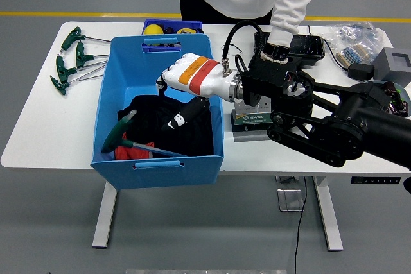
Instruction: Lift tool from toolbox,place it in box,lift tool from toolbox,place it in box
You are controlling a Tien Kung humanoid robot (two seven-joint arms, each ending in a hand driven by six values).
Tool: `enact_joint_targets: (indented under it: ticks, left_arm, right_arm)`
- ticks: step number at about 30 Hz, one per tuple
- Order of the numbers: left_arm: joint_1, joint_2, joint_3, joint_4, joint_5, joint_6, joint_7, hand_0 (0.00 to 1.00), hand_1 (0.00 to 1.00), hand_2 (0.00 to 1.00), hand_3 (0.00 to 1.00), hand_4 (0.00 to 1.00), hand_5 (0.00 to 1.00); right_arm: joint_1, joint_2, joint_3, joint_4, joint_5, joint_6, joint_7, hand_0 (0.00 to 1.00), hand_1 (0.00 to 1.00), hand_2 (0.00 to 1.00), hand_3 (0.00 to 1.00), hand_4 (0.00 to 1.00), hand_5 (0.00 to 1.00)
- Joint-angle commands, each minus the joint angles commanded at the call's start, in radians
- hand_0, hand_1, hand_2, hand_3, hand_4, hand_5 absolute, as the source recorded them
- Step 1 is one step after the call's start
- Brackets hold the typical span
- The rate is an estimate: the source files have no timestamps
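Note:
My right hand [182, 97], white with an orange label, hangs low over the blue box [104, 104], fingers relaxed and pointing down, holding nothing. A green T-handle hex key [128, 137] lies loose in the box at its front left, on black and red cloth [160, 126], its shaft running right along the front wall. The grey tool holder [255, 120] stands just right of the box, mostly hidden behind my forearm. A person's hand [277, 51] reaches down behind my arm toward the holder.
Several more green T-handle keys [69, 62] lie on the table's far left. A small blue bin [168, 28] with yellow items stands behind the box. A black tray [307, 44], a plastic bag [354, 40] and a grey box [393, 62] are at the back right.

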Motion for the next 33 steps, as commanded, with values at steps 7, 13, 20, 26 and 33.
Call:
enact_joint_targets:
  ticks: [7, 13, 20, 26, 33]
  left_arm:
    - [-0.006, 0.001, 0.006, 0.000, -0.004, -0.001, -0.001, 0.725, 0.675, 0.740, 0.745, 0.757, 0.743]
    - [-0.004, 0.001, 0.000, 0.000, 0.007, -0.003, 0.003, 0.724, 0.673, 0.740, 0.746, 0.757, 0.743]
    - [-0.004, 0.003, 0.003, 0.000, 0.010, -0.006, 0.005, 0.723, 0.669, 0.740, 0.747, 0.758, 0.743]
    - [-0.006, 0.004, 0.001, 0.000, 0.018, -0.006, 0.007, 0.724, 0.668, 0.741, 0.747, 0.758, 0.744]
    - [-0.001, 0.005, 0.001, 0.000, 0.019, -0.005, 0.009, 0.725, 0.663, 0.740, 0.746, 0.759, 0.745]
  right_arm:
    - [0.011, -0.002, 0.017, -0.007, 0.002, -0.005, 0.003, 0.615, 0.619, 0.706, 0.657, 0.998, 0.791]
    - [0.010, -0.010, 0.041, -0.012, 0.005, -0.003, 0.005, 0.654, 0.656, 0.734, 0.696, 0.998, 0.805]
    - [0.005, -0.028, 0.085, -0.018, 0.010, -0.005, 0.005, 0.729, 0.699, 0.772, 0.729, 0.998, 0.809]
    - [-0.020, -0.063, 0.120, -0.005, 0.030, -0.035, 0.012, 0.738, 0.716, 0.774, 0.733, 0.998, 0.810]
    - [-0.047, -0.129, 0.169, -0.006, 0.037, -0.052, 0.021, 0.733, 0.711, 0.766, 0.730, 0.998, 0.812]
